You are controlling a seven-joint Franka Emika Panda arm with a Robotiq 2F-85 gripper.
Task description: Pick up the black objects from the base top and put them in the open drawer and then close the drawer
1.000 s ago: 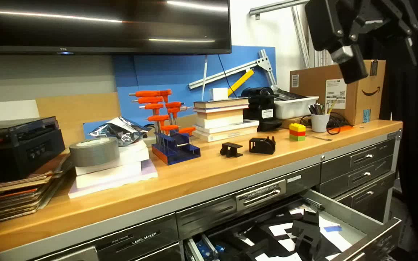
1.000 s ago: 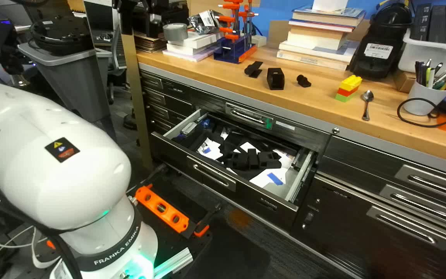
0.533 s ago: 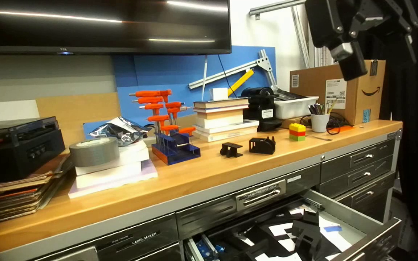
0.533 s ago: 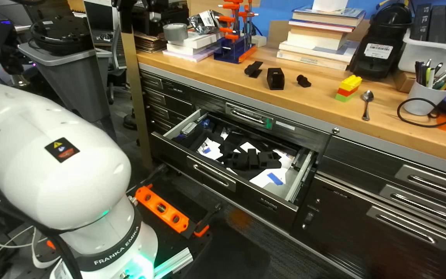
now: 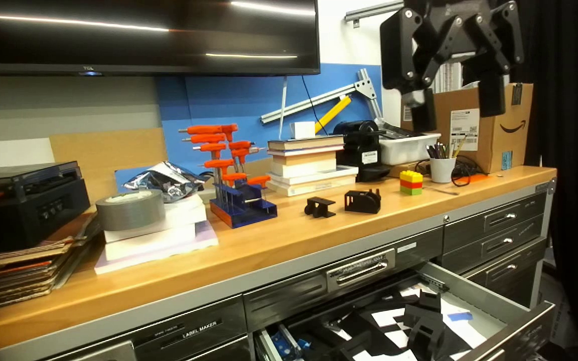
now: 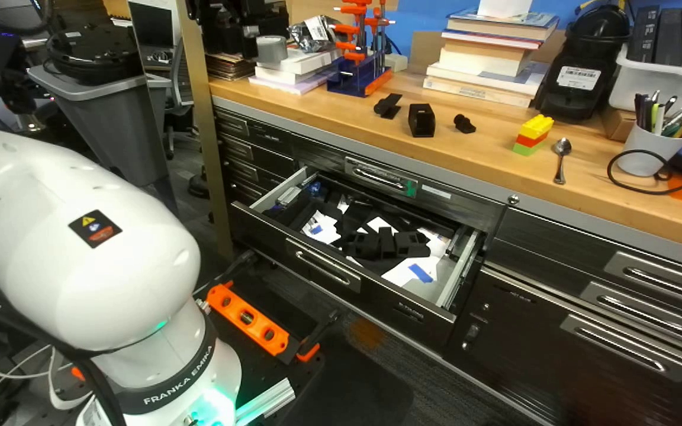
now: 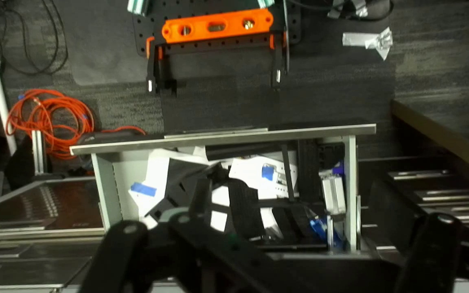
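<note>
Black parts lie on the wooden bench top: a small bracket-like part [image 5: 320, 207] and a boxy part [image 5: 363, 201]. An exterior view shows the bracket [image 6: 388, 106], the box [image 6: 421, 120] and a small knob-like part [image 6: 465, 123] apart from each other. The open drawer [image 6: 370, 293] below holds several black parts [image 6: 385, 242] on white paper. My gripper [image 5: 457, 105] is open and empty, high above the open drawer, by the bench's front edge. In the wrist view the gripper [image 7: 299, 207] looks down over the drawer [image 7: 226, 138]; the bench-top parts are out of view there.
On the bench stand a hex-key rack [image 5: 244, 205], stacked books [image 5: 309, 175], toy bricks [image 5: 411, 182], a spoon [image 6: 561, 160], a pen cup [image 5: 442, 169] and a cardboard box [image 5: 512, 125]. An orange level [image 6: 247, 316] lies by the robot base.
My open gripper has swung to the left in an exterior view and turned so that both fingers show more squarely. The black parts and the drawer have not moved.
</note>
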